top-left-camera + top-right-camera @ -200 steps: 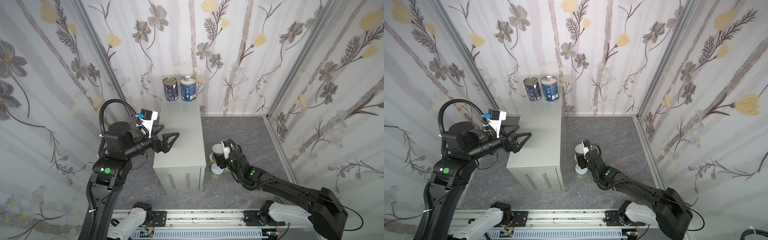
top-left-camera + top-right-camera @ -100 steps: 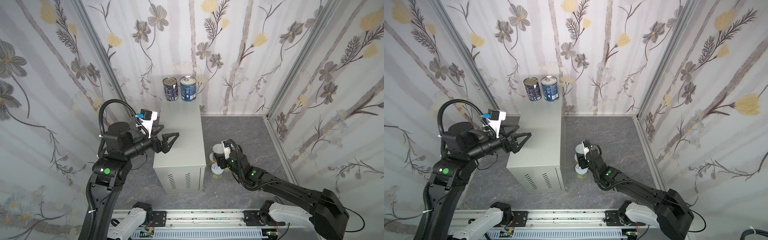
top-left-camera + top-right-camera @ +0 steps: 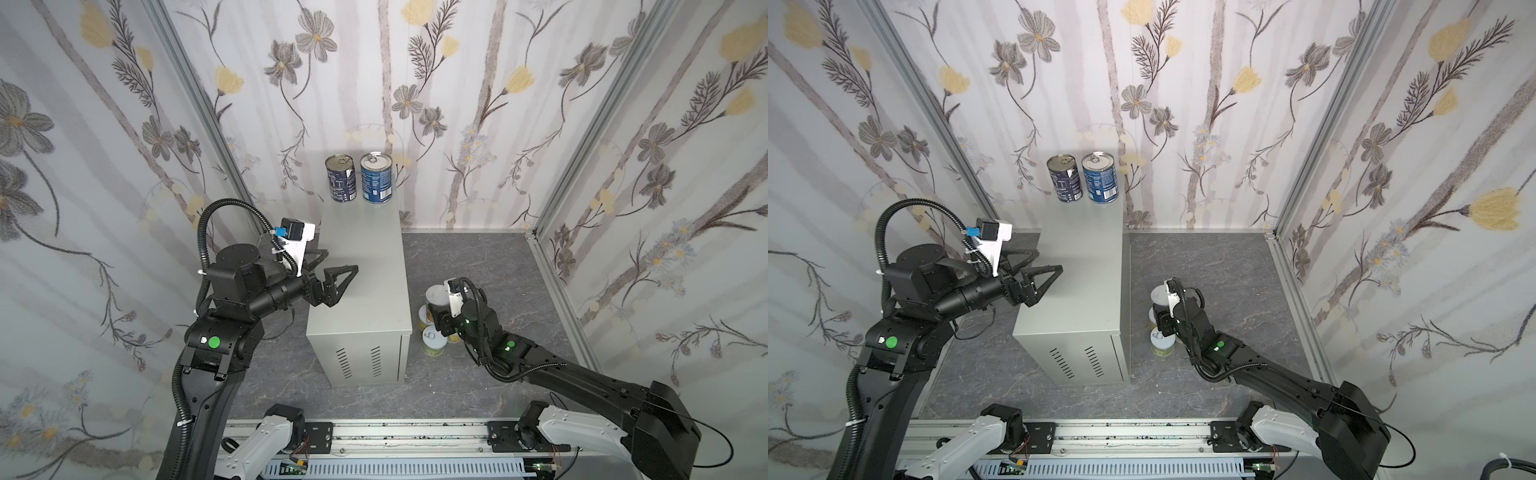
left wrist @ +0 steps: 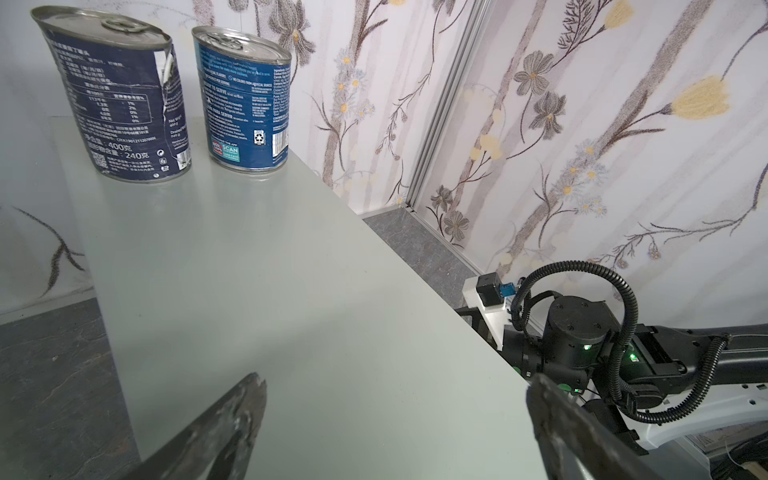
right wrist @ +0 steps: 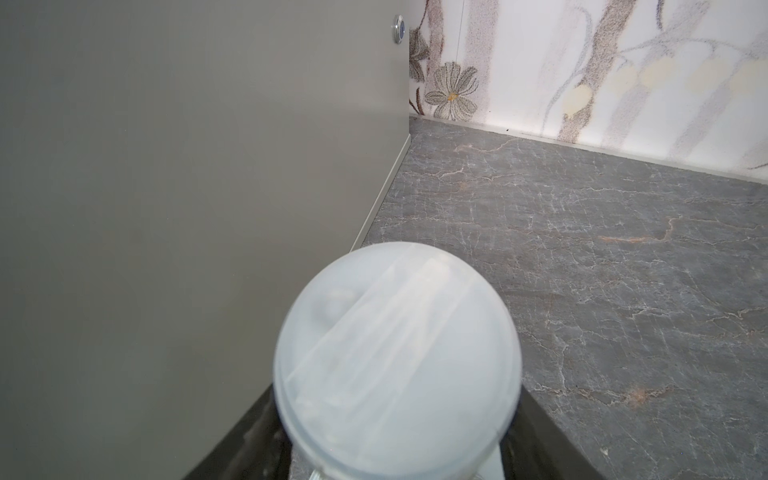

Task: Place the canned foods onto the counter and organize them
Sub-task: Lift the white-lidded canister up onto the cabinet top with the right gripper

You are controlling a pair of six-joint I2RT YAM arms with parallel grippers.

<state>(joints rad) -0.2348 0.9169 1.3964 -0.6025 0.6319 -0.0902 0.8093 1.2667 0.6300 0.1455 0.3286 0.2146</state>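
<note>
Though only 2 blue tins (image 3: 340, 179) are sitting on the bench (image 3: 365, 266), your right tool (image 3: 437, 307) is pinching a white-lidded tin (image 5: 397, 357).

Floral wallpapered walls (image 3: 457, 83), dark grey marbled floor (image 3: 469, 257)

"400克", "240克" on navy can (image 4: 120, 95); "SCAN", "TO SERVE" on brighter blue can (image 4: 245, 104)

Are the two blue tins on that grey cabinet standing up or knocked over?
Standing up. The darker tin and the brighter blue tin both rest on their bases on the counter, ring-pull lids facing up.
</note>
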